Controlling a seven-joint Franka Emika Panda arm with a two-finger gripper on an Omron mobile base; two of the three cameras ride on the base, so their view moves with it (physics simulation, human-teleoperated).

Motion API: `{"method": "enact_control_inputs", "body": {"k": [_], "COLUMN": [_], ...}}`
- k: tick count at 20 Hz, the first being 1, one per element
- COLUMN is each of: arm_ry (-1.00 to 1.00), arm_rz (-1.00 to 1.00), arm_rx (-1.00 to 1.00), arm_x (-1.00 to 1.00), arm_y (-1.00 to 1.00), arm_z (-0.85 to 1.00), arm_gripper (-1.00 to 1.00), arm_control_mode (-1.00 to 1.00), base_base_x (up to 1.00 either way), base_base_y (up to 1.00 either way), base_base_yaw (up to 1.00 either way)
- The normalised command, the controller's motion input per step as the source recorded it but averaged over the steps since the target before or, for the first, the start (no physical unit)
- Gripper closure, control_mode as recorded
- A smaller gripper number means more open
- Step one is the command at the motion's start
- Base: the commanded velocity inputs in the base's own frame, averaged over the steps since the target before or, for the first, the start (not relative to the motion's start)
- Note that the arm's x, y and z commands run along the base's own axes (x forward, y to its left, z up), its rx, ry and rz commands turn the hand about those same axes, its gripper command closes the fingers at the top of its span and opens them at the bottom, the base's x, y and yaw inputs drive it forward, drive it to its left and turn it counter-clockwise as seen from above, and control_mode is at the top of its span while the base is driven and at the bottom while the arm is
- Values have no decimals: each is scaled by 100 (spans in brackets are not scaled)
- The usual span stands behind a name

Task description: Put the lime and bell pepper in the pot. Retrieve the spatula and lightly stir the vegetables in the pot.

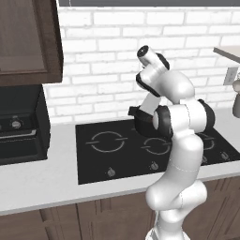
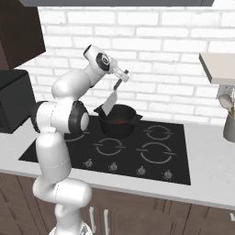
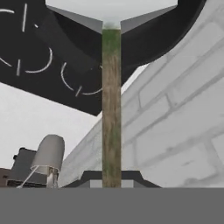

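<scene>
spatula (image 2: 110, 103), pale grey with a flat squarish head and thin wooden-looking handle, hangs clamped in the two-finger gripper (image 2: 120, 81), head tilted down over the round matte black pot (image 2: 117, 120) on the black cooktop (image 2: 151, 156). something red, likely the small bell pepper (image 2: 120, 122), lies inside. stirring seems in hand; next, lower the head gently into the pot.

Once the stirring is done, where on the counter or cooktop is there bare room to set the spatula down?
Bare: white counter between cooktop and oven; front burners; counter right of the cooktop, short of the utensil holder. Crowded: back-middle burner, with pot, spatula and arm.
</scene>
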Motion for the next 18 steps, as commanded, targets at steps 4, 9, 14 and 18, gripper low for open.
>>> {"method": "enact_control_inputs", "body": {"k": [4,9,14,18], "arm_ry": [-23,-23,3,3], "arm_rz": [20,21,24,23], "arm_rx": [-6,-2,0,-3], "arm_x": [10,13,33,34], "arm_y": [0,5,1,8], "arm_z": [-18,-19,0,0], "arm_gripper": [100,100,100,100], "arm_control_mode": [-100,-100,-100,-100], "base_base_x": [0,0,0,0], "base_base_y": [0,0,0,0], "base_base_yaw": [0,0,0,0]}}
